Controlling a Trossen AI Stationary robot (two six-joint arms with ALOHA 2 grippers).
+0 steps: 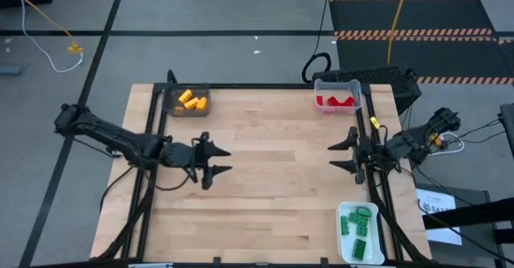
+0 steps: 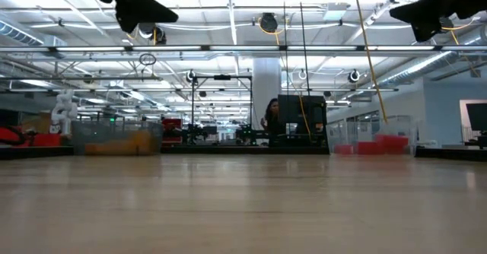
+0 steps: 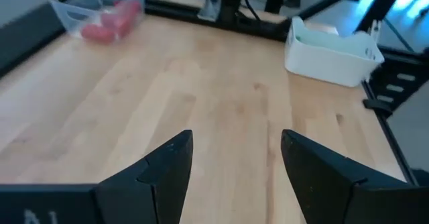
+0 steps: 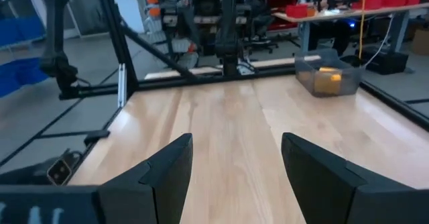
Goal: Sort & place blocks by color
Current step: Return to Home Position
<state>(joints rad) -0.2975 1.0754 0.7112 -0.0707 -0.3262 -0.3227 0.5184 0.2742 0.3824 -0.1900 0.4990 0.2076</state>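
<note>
The blocks lie sorted in three trays at the table's edges. Yellow-orange blocks (image 1: 191,101) fill a dark grey tray (image 1: 171,101) at the far left. Red blocks (image 1: 336,101) lie in a clear tray (image 1: 337,84) at the far right. Green blocks (image 1: 358,226) rest in a white tray (image 1: 344,244) at the near right. My left gripper (image 1: 222,160) hangs open over the table's left half with nothing between its fingers. My right gripper (image 1: 337,156) hangs open near the right edge, also bare.
A black frame (image 1: 148,131) runs along the table's left, far and right sides. The bare wood (image 1: 273,164) between the two grippers holds nothing. In the low view both arms hang well above the tabletop.
</note>
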